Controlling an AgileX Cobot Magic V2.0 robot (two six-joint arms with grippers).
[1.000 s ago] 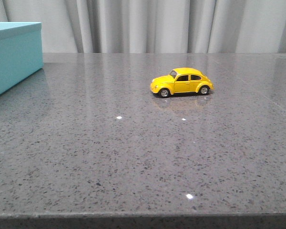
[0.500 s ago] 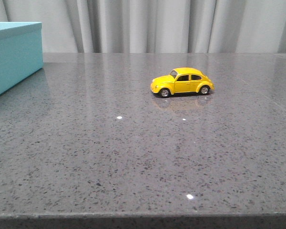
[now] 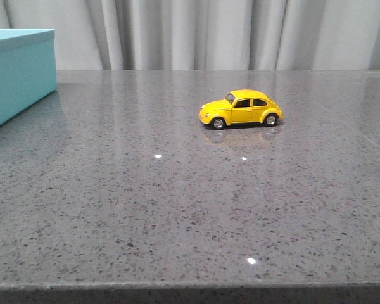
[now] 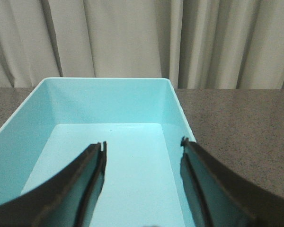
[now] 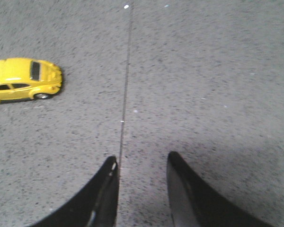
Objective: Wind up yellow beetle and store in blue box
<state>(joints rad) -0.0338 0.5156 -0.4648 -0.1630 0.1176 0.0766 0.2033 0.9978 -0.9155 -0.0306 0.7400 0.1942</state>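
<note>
The yellow beetle (image 3: 242, 109) stands on its wheels on the grey stone table, right of centre in the front view, nose to the left. It also shows in the right wrist view (image 5: 23, 79). The blue box (image 3: 18, 75) stands at the far left, open and empty as seen in the left wrist view (image 4: 109, 137). My left gripper (image 4: 143, 144) is open and empty above the box's inside. My right gripper (image 5: 141, 161) is open and empty above bare table, well apart from the beetle. Neither gripper shows in the front view.
The grey speckled table (image 3: 177, 202) has a thin seam line (image 5: 127, 80) running between the beetle and my right gripper. Pale curtains (image 3: 209, 31) hang behind the table. The table's front edge (image 3: 190, 288) runs along the bottom of the front view.
</note>
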